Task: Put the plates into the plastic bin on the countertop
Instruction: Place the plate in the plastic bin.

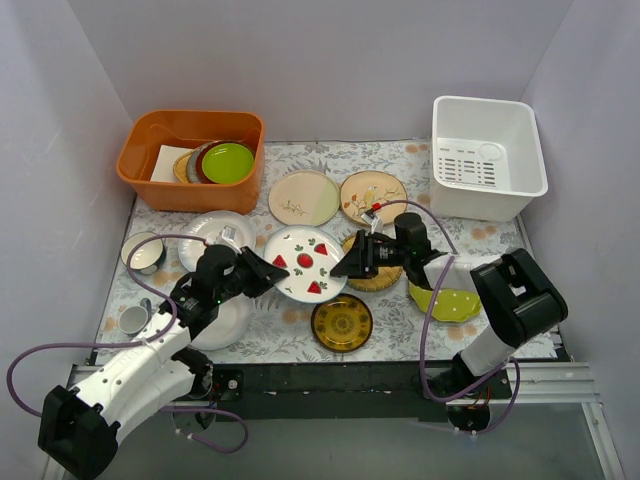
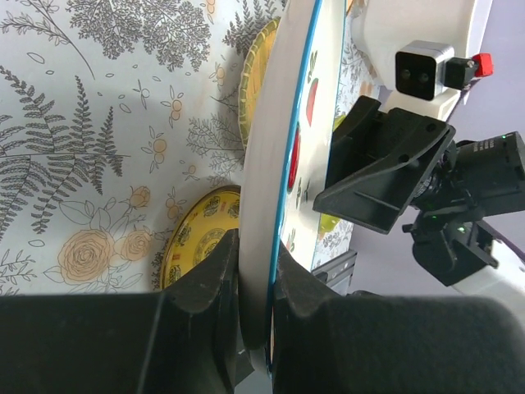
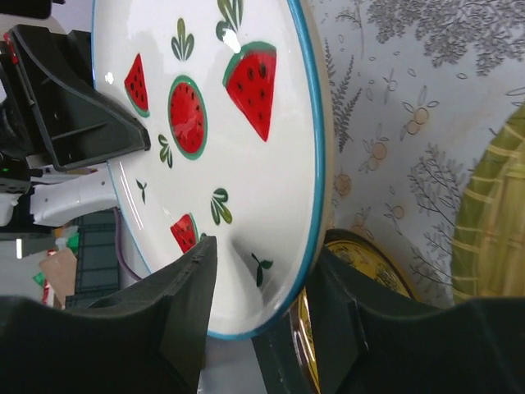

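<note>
**Watermelon plate stuck between both arms, mid-table**

The plastic bin (image 1: 480, 203) sits at the countertop's (image 1: 280, 340) far right corner, so the right arm is nearer. The plate with red wedges (image 1: 305, 262) is held mid-table. The left gripper (image 2: 256, 263) is clamped on its rim. The right gripper (image 3: 262, 271) straddles the opposite rim, can't tell if it's pinching. No readable writing.

Both arms reach inward; left hand (image 1: 266, 272) clamped, right hand (image 1: 342, 266) spread.

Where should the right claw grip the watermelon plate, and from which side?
On the thin rim of the watermelon plate, opposite where the left claw pinches it. Approach edge-on from the robot's right with the right claw: the plate is held off the countertop, so both faces are free.
</note>
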`<state>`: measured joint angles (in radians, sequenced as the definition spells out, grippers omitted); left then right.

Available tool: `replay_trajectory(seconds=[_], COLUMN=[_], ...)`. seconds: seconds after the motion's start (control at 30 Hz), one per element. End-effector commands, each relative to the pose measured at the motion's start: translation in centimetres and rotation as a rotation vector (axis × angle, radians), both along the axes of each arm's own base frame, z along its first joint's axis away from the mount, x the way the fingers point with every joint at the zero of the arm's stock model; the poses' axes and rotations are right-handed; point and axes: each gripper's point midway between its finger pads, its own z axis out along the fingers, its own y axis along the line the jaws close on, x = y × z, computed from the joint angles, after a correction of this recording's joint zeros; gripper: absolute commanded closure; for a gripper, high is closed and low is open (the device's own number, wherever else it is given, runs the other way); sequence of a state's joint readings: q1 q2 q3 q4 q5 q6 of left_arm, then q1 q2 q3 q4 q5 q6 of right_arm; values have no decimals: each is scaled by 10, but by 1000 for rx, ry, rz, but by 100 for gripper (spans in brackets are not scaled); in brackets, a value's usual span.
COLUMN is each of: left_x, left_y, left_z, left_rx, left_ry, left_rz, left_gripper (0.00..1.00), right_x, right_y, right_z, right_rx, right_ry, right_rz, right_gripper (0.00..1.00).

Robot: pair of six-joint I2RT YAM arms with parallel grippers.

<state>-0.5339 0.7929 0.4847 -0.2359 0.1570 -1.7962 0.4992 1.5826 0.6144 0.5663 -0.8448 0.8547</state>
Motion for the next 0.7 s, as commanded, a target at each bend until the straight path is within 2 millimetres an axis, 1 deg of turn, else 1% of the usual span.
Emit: replay_trajectory(seconds=[0.0, 0.07, 0.1, 0.13, 0.17, 0.23, 0.27, 0.33, 0.37, 0.4, 0.43, 0.47, 0.5, 0.53, 0.57, 0.67], left_x=[8, 7, 7, 6, 7, 6, 7, 7, 7, 7, 7, 6, 7, 6, 6, 6], left_y=[-12, -11, -10, -10, -9, -8, -7, -6, -5, -4, -4, -4, -4, -4, -4, -3], left_z=[68, 69, 68, 69, 69, 69, 69, 65, 63, 62, 61, 59, 58, 58, 58, 53], left_rx=[-136, -136, -133, -132, -128, -117, -108, -88, -78, -74, -71, -70, -66, -66, -65, -45], left_ry=[-162, -168, -165, -166, -167, -168, -170, -160, -154, -150, -148, -145, -146, -147, -146, -139], left_rz=[-27, -23, -20, -21, -19, -20, -17, -13, -14, -10, -12, -12, -12, -14, -16, -19], left_gripper=[100, 100, 100, 100, 100, 100, 100, 100, 98, 96, 93, 89, 84, 79, 65, 44], right_x=[-3, -5, -4, -3, -4, -1, -1, 2, 4, 6, 8, 10, 13, 14, 15, 19], right_y=[21, 25, 25, 24, 23, 22, 21, 19, 18, 17, 17, 16, 15, 15, 13, 11], right_z=[25, 24, 24, 24, 24, 23, 26, 24, 29, 29, 34, 37, 37, 43, 45, 54], right_rx=[134, 130, 126, 126, 118, 95, 86, 41, 32, 1, -6, -18, -43, -48, -58, -81], right_ry=[-31, -26, -25, -29, -30, -62, -76, -76, -119, -110, -128, -163, -157, -174, -182, -216], right_rz=[48, 54, 47, 40, 37, 27, 27, 15, 16, 5, 1, 4, -8, -12, -15, -24], right_gripper=[49, 62, 70, 88, 98, 99, 99, 99, 99, 99, 99, 99, 99, 99, 99, 99])
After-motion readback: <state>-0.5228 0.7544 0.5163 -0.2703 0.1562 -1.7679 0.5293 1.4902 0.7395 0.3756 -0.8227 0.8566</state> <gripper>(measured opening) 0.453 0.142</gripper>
